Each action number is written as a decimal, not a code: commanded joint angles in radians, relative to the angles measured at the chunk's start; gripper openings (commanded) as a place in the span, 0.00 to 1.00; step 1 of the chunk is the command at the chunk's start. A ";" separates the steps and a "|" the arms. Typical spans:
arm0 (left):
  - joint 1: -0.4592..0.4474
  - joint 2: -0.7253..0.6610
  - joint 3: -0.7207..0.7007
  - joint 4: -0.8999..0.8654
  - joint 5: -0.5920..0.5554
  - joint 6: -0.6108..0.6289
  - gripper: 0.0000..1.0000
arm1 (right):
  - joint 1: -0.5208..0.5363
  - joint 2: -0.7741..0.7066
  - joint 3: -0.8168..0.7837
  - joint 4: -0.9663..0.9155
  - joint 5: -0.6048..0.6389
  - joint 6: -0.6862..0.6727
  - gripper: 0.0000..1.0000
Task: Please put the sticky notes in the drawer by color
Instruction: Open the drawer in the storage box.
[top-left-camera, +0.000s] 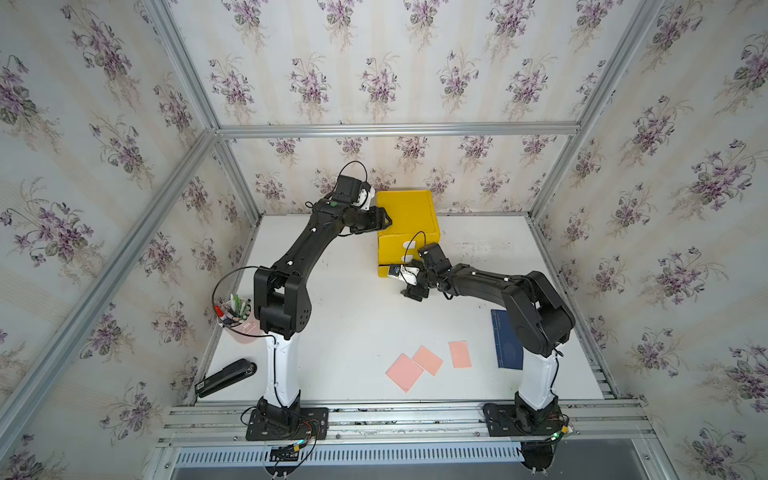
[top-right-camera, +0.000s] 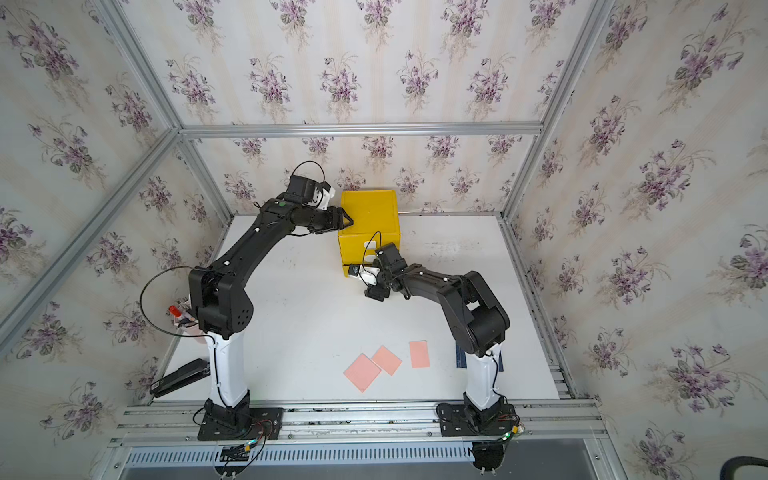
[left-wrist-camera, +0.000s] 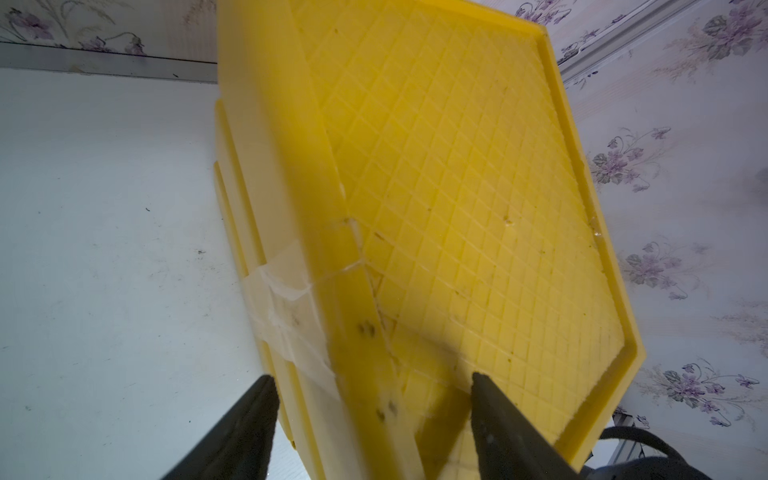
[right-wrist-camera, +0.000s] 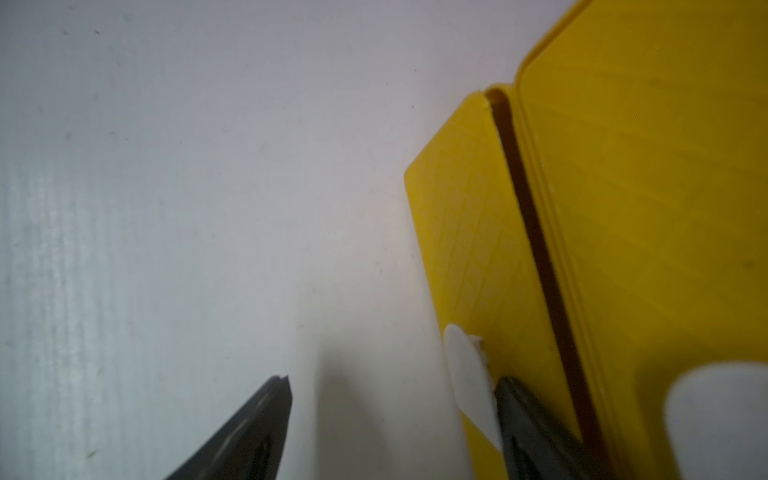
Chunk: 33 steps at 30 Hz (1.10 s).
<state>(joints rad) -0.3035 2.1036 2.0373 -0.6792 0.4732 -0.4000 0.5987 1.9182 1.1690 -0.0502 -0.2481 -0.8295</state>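
The yellow drawer (top-left-camera: 407, 216) (top-right-camera: 370, 216) stands at the back middle of the table. Three salmon pink sticky notes (top-left-camera: 404, 372) (top-left-camera: 428, 360) (top-left-camera: 460, 354) lie flat near the front edge. My left gripper (left-wrist-camera: 372, 376) (top-left-camera: 384, 220) is open and straddles the chest's top left edge, one finger beside the wall and one over the gridded top. My right gripper (right-wrist-camera: 395, 380) (top-left-camera: 409, 289) is open, low at the chest's front. The bottom drawer's white tab (right-wrist-camera: 465, 374) lies against the inside of one finger. A dark slit shows behind that drawer front (right-wrist-camera: 465, 228).
A dark blue book (top-left-camera: 505, 340) lies partly under the right arm at the right. A pink cup of pens (top-left-camera: 237, 316) and a black stapler (top-left-camera: 226, 378) sit at the table's left edge. Clear tape (left-wrist-camera: 291, 307) sticks to the chest's side. Metal frame posts ring the table.
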 joint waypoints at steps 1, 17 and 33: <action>0.001 0.010 -0.015 -0.140 -0.090 0.026 0.71 | 0.008 -0.055 -0.063 -0.089 -0.087 0.076 0.80; 0.003 0.001 -0.038 -0.120 -0.078 0.007 0.72 | 0.055 -0.257 -0.255 -0.112 -0.186 0.227 0.80; 0.003 -0.034 0.021 -0.144 -0.081 -0.006 0.88 | 0.081 -0.314 -0.225 -0.117 -0.140 0.326 0.83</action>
<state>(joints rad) -0.3016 2.0865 2.0529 -0.7387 0.4351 -0.4160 0.6796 1.6169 0.9386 -0.2050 -0.3824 -0.5446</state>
